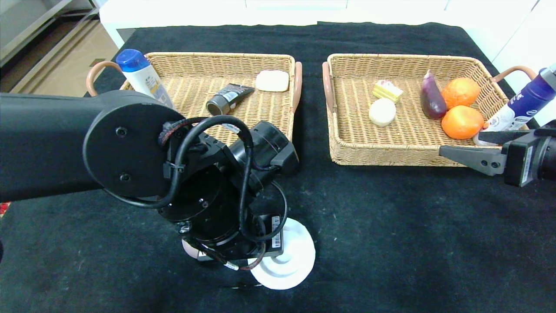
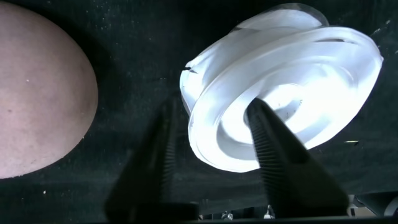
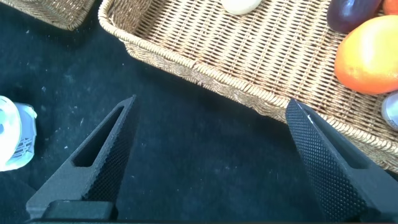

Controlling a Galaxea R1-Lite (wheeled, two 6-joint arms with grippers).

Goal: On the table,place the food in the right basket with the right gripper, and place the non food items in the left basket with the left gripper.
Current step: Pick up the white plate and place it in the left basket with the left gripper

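**Left gripper straddles the white dish's rim, right gripper waits by the food basket**

Far left of the head view, the white bottle with blue cap (image 1: 141, 76) leans at the upper-left corner of the left basket (image 1: 195, 61). Inside that basket lie the black tube (image 1: 229, 98) and, beside it toward the back wall, a pale rounded block (image 1: 272, 81).

Lower centre-left, the left gripper (image 2: 214, 155) is down at the table (image 1: 391, 226), its bulky arm covering most of what lies under it. In the left wrist view one finger sits inside the round white dish (image 2: 292, 99) and the other outside its rim, so the jaws are partly spread across the dish's edge; I can't tell whether they actually pinch it. The dish looks tipped rather than flat. Just beside it, apart from the fingers, is the pinkish-mauve bun (image 2: 37, 93), a sliver of it peeking out below the arm in the head view.

Moving right, the right basket (image 1: 391, 61) holds the yellow cake slice (image 1: 387, 90), the cream-white bun (image 1: 382, 111), a purple eggplant (image 1: 432, 100) and two oranges (image 1: 461, 106). A dark-blue-capped bottle (image 1: 521, 106) leans at its right end.

Far right, the right gripper (image 3: 211, 162) hovers over the cloth by the basket's near right corner, jaws spread wide, nothing between them.
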